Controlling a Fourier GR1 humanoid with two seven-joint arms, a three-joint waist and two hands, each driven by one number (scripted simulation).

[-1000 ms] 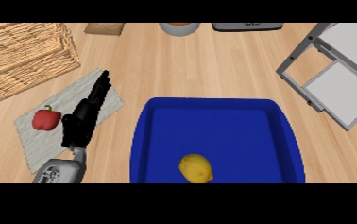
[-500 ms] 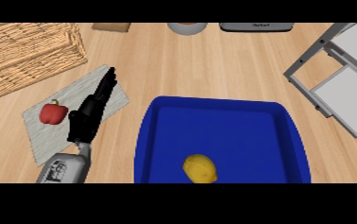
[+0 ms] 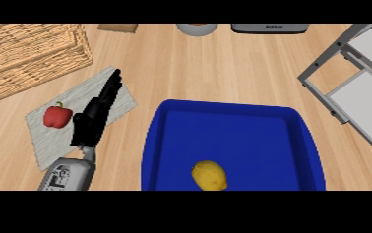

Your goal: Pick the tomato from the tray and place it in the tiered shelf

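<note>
A yellow, potato-like thing [image 3: 209,175] lies at the near end of the blue tray [image 3: 157,138]; I see no tomato in the tray. My left hand [image 3: 91,121] is open, its fingers straight and pointing away over a grey mat [image 3: 125,98], left of the tray and apart from it. A red bell pepper [image 3: 57,116] sits on that mat, just left of the hand. The grey tiered shelf [image 3: 340,82] stands at the right edge, only partly in view. My right hand does not show.
A wicker basket [image 3: 36,55] fills the far left. Along the back edge are a brown block [image 3: 118,27], a pale bowl [image 3: 196,29] and a grey appliance [image 3: 270,28]. Bare wooden counter lies between the tray and the back.
The whole scene has slid slightly to the right in the view. My left hand stays open over the mat, and the yellow thing has not moved in the tray.
</note>
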